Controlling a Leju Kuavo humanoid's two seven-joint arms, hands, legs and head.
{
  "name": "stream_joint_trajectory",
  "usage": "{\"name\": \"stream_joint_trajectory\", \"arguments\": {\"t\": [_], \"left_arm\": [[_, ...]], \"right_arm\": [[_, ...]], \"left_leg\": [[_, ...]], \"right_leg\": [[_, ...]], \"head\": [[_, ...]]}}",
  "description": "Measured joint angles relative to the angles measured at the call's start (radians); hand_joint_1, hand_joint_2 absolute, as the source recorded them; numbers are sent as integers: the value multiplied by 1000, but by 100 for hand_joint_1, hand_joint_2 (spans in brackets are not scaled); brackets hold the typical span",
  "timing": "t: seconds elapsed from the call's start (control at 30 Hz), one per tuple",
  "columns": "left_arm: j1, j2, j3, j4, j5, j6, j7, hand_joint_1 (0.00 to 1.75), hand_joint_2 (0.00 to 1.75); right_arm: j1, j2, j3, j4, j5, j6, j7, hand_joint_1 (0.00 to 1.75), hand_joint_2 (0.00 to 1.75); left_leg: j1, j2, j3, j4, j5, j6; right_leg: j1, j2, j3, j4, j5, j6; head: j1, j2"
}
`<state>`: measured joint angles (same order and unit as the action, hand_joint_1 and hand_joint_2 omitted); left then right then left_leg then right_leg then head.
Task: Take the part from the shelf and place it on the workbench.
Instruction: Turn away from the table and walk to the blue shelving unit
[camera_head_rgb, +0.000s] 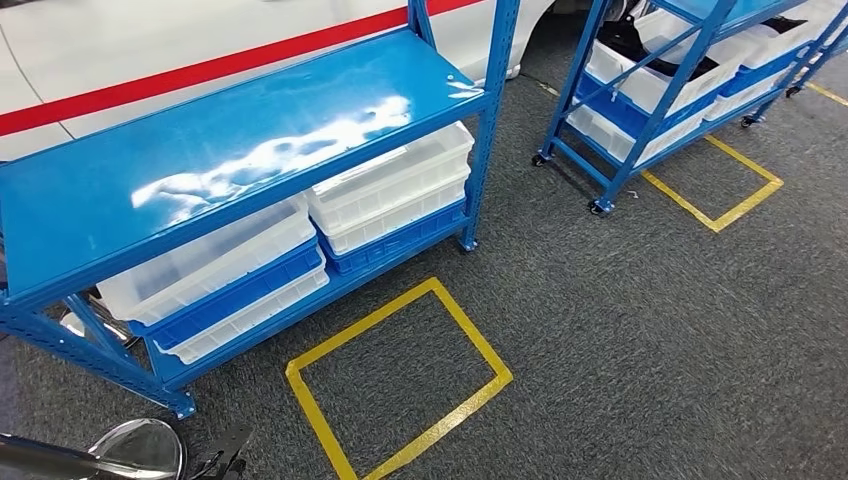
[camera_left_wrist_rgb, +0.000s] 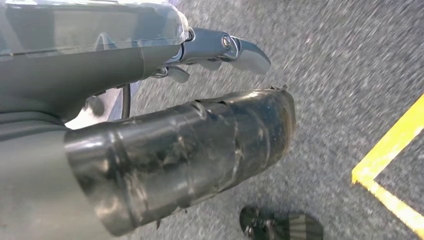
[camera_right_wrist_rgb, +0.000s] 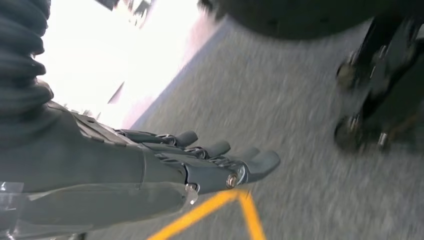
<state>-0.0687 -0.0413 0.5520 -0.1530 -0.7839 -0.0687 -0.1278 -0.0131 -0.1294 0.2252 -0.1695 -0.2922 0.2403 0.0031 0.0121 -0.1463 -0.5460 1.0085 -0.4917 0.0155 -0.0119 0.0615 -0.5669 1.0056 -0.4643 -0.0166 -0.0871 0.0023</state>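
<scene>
A blue shelf (camera_head_rgb: 240, 150) stands ahead on my left with a bare, shiny top board. Under it sit stacked white bins (camera_head_rgb: 395, 185) and two blue bins (camera_head_rgb: 235, 295); I cannot make out what is in them. Further right, a second blue rack (camera_head_rgb: 650, 100) on wheels carries white bins, and something black (camera_head_rgb: 625, 40) lies in one of them. My left hand (camera_left_wrist_rgb: 220, 47) hangs low over the carpet with straight fingers above a thick dark thumb (camera_left_wrist_rgb: 200, 150), nothing between them; its tip (camera_head_rgb: 222, 462) shows at the bottom left. My right hand (camera_right_wrist_rgb: 210, 162) hangs with fingers stretched out and empty.
A yellow taped square (camera_head_rgb: 400, 380) marks the grey carpet in front of the near shelf, and another one (camera_head_rgb: 715, 185) lies by the wheeled rack. A white car with a red stripe (camera_head_rgb: 200, 70) stands behind the shelf. Dark castor wheels (camera_right_wrist_rgb: 350, 132) stand near my right hand.
</scene>
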Motion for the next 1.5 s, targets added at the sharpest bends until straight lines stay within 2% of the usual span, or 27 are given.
{"name": "stream_joint_trajectory", "arguments": {"t": [0.07,0.13,0.17,0.2,0.23,0.33,0.4,0.47,0.53,0.57,0.63,0.7,0.73,0.77,0.83,0.87,0.93,0.97,1.0,1.07,1.13,1.2,1.23,1.27,1.33,1.4,1.5], "left_arm": [[-1,0,0,0,0,0,0,0,0],[-6,0,0,0,0,1,-1,0,0],[-6,1,0,0,0,1,-1,0,0],[-5,1,0,0,0,2,-1,0,0],[-3,2,0,0,0,2,-1,0,0],[-1,5,0,0,0,1,-1,0,0],[-2,5,0,0,0,1,-1,0,0],[0,6,0,0,0,1,-1,0,0],[2,6,0,0,0,1,-1,0,0],[1,6,0,0,0,1,-1,0,0],[-3,6,0,0,0,1,-1,0,0],[-4,6,0,0,0,1,-1,0,0],[-3,6,0,0,0,1,-1,0,0],[-2,6,0,0,0,1,-1,0,0],[-1,6,0,0,0,1,-1,0,0],[-1,5,0,0,0,1,-1,0,0],[0,4,0,0,0,0,-1,0,0],[1,4,0,0,0,-1,-1,0,0],[3,5,0,0,0,-1,-1,0,0],[2,6,0,0,0,0,-1,0,0],[-5,6,0,0,0,0,-1,0,0],[-7,6,0,0,0,0,-1,0,0],[-5,6,0,0,0,0,-1,0,0],[-2,6,0,0,0,0,-1,0,0],[-1,7,0,0,1,1,1,0,0],[-1,8,0,0,5,7,16,0,0],[6,8,0,0,9,15,47,0,0]], "right_arm": [[2,1,0,0,0,0,0,0,175],[7,2,0,1,0,0,0,0,175],[8,2,0,1,0,0,0,0,175],[9,2,0,1,0,0,0,0,175],[8,3,0,1,0,0,0,0,175],[7,5,0,1,0,0,0,0,175],[5,6,0,1,0,0,0,0,175],[-1,6,0,1,0,0,0,0,175],[-7,8,0,0,0,0,1,0,175],[-7,8,0,0,0,0,0,0,175],[-5,8,0,0,0,0,0,0,175],[-4,8,0,0,0,-1,0,0,175],[-2,8,0,0,0,-1,0,0,175],[0,8,0,0,0,-1,1,0,175],[6,7,0,1,0,-1,1,0,175],[8,6,0,2,0,-2,1,0,175],[10,4,0,4,0,-3,0,0,175],[8,4,0,4,0,-3,0,0,175],[7,5,-1,4,0,-3,0,0,175],[6,6,0,4,0,-3,1,0,175],[8,7,0,4,0,-3,1,0,175],[8,7,0,4,0,-3,1,0,175],[8,7,0,4,0,-2,1,0,131],[8,7,0,4,0,-2,1,0,87],[9,8,0,4,0,-4,1,0,0],[6,8,-1,6,-3,-15,4,0,0],[-11,8,-2,5,-5,-30,12,0,0]], "left_leg": [[-4,60,-25,59,-35,-8],[-1,122,-95,189,-91,-15],[0,133,-130,247,-108,-19],[2,137,-151,274,-104,-23],[4,141,-152,263,-79,-26],[4,189,-70,76,31,-25],[-2,205,-39,13,44,-11],[-3,182,-35,10,36,6],[-2,161,-23,3,32,20],[-1,150,-15,-1,30,25],[-1,129,-8,-3,26,33],[-4,103,-1,-3,19,36],[-5,88,6,-2,14,36],[-7,72,14,-2,9,35],[-7,44,31,-3,-2,31],[-5,30,34,-3,-7,27],[1,6,33,-3,-10,14],[2,-2,34,-3,-9,7],[2,2,37,2,-10,2],[-4,53,25,42,-26,-6],[-5,116,-35,147,-74,-16],[-2,136,-107,251,-108,-23],[-1,139,-124,261,-99,-24],[-1,143,-122,234,-67,-23],[-3,160,-81,113,18,-17],[-11,176,-54,29,50,-6],[-14,173,-52,16,51,14]], "right_leg": [[-5,-33,23,-23,0,-8],[-2,-65,39,-30,-8,-13],[-2,-80,45,-30,-14,-12],[-2,-94,52,-29,-21,-11],[-3,-108,62,-29,-29,-8],[-2,-147,92,-24,-58,6],[3,-168,104,-21,-74,19],[2,-178,116,-16,-76,31],[-5,-148,114,14,-87,40],[-9,-122,95,51,-106,42],[-11,-77,24,165,-160,44],[-10,-68,-54,261,-183,44],[-9,-66,-74,267,-167,42],[-8,-62,-76,234,-129,38],[-4,-29,-51,112,-36,25],[-1,-8,-39,60,-11,18],[7,17,-27,18,1,5],[9,8,-18,8,2,-1],[8,-5,-4,0,7,-5],[4,-34,24,-17,3,-13],[4,-62,41,-23,-8,-19],[6,-88,54,-21,-23,-19],[6,-101,62,-20,-31,-18],[6,-113,73,-19,-40,-16],[6,-135,96,-18,-59,-9],[9,-150,104,-14,-71,0],[12,-159,103,-11,-82,14]], "head": [[-3,0],[-6,0],[-6,0],[-6,0],[-6,0],[-6,0],[-5,0],[-5,0],[-3,0],[-2,0],[0,0],[0,0],[0,0],[0,0],[0,0],[0,0],[-1,0],[0,0],[0,0],[-3,0],[-7,0],[-8,0],[-8,0],[-8,0],[-7,0],[-4,0],[-2,0]]}}
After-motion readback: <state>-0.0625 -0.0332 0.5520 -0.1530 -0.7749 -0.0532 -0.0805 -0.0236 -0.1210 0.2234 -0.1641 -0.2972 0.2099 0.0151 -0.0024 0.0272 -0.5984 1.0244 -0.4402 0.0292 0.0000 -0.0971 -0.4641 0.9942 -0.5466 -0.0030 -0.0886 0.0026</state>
